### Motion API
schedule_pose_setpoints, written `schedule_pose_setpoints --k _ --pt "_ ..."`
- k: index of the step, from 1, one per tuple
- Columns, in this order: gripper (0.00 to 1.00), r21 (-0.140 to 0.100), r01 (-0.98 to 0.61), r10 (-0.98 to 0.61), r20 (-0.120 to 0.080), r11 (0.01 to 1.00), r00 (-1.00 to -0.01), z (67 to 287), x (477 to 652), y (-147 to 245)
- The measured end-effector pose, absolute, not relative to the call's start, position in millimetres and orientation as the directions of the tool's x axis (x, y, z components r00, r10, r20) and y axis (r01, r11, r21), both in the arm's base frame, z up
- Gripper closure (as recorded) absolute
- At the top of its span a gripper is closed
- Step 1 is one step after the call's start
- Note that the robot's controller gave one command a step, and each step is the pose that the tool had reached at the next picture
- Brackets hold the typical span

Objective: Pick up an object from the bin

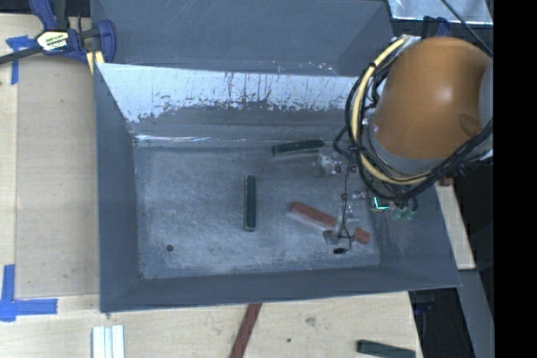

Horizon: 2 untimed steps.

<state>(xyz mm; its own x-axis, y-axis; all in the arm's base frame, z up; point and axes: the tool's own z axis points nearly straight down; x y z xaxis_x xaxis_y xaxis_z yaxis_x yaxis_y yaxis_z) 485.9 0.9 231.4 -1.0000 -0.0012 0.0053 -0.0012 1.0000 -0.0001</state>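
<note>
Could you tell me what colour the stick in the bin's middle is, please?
The stick is dark green; the camera view shows it best.

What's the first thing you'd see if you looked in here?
The big orange dome of the arm, at the right of the bin. Below it, the arm's tip is by a red-brown stick on the floor's right side, and a dark green bar lies alone in the middle.

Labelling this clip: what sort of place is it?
Probably a lab bin-picking cell: a grey metal bin, a robot arm's end effector reaching into it, and a few loose bits like a dark stick and a reddish strip.
</note>
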Motion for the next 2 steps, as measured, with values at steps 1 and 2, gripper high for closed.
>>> schedule_pose_setpoints --k 1,2 --pt "0.00 0.000 -0.001 -0.001 -0.003 1.000 -1.000 235 487.5 1" --pt "0.00 0.001 0.138 0.138 -0.009 0.990 -0.990 186 509.0 -54"
